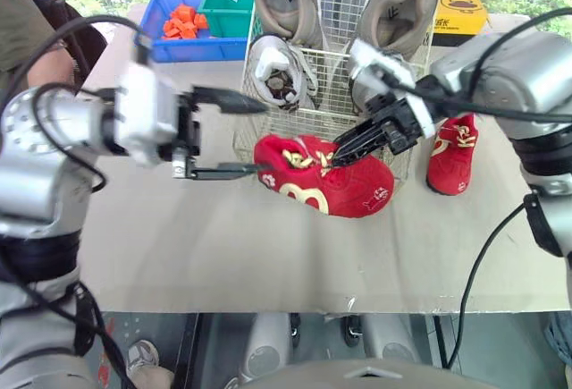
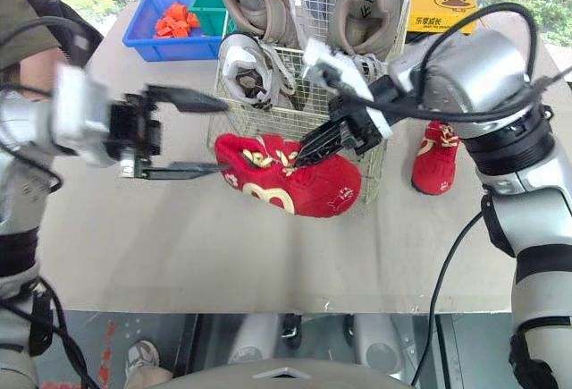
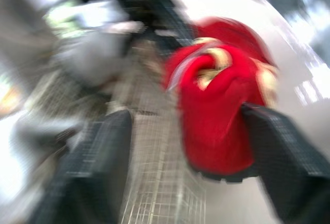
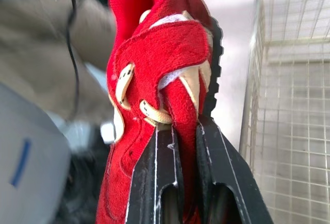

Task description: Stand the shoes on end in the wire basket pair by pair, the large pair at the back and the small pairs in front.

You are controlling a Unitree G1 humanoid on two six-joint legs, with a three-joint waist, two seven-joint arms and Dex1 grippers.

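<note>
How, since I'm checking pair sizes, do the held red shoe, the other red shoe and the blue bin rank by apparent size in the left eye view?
Held red shoe
blue bin, nearly alike and farther away, so unsure
other red shoe, smallest

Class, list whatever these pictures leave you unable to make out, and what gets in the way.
Large pair: upper ends cut off by the head views' top edge.
Wire basket front section: covered in the head views by the red shoe and right gripper.
Left wrist view: blur hides the basket's contents.
Yellow box: print too small to read.
</note>
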